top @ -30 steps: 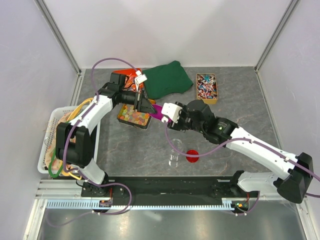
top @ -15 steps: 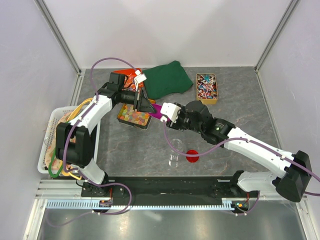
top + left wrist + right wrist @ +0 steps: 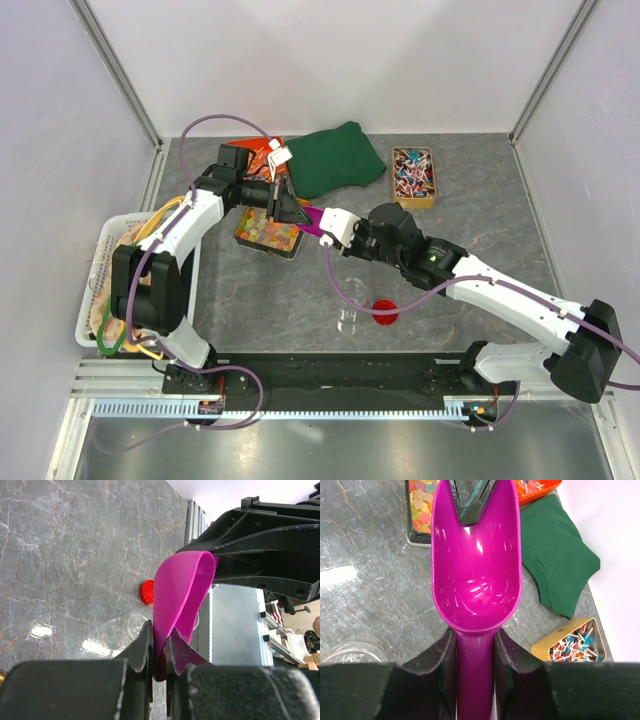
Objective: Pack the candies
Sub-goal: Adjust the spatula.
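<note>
The scoop (image 3: pixel 476 575) is smooth pink plastic, so shiny that white lights glint in its bowl. The table (image 3: pixel 365 595) under the scoop looks like grey stone with pale veins, smooth and a little shiny. Beside the scoop the green cloth (image 3: pixel 555 565) is soft and dull, and by the scoop's tip the candies (image 3: pixel 421 510) look gummy and not shiny.

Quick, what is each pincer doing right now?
Left pincer: closed on the pink scoop, at its rim.
Right pincer: closed on the scoop's handle.
</note>
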### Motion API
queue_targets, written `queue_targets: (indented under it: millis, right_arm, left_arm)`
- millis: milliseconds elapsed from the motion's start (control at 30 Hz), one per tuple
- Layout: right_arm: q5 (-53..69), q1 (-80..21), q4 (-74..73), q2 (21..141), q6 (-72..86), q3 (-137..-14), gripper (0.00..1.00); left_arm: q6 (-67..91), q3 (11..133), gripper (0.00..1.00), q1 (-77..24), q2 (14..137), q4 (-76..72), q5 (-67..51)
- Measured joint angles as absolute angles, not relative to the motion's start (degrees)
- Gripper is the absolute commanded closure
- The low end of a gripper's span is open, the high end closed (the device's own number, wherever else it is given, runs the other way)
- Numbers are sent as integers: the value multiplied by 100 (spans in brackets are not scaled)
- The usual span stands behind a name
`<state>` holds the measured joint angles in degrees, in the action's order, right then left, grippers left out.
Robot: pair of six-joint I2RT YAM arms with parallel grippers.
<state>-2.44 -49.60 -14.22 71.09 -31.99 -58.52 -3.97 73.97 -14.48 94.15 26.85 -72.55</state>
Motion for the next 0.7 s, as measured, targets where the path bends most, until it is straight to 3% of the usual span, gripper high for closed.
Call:
queue_targets:
  millis: [67, 200, 300, 500, 700]
  right_arm:
    - [-237, -4960, -1422, 7109, -3199, -5850, 100]
    - [-283, -4956, -1363, 7105, -3173, -5843, 100]
    - [-357, -4925, -1251, 7076, -3173, -5826, 100]
    - [-558, -4910, -1238, 6866, -3197, -5723, 100]
    - [-685, -4825, -1203, 6735, -3282, -5660, 100]
  left_arm:
    - [-408, 7422, 76, -1448, 9430, 2727, -7227]
    - [-604, 7653, 43, -1479, 9577, 3024, -7225]
    - [-797, 7988, 27, -1516, 9710, 3389, -7155]
    - [-891, 8595, 12, -1249, 9793, 3763, -6766]
    - [-910, 8702, 5, -731, 9786, 3785, -6173]
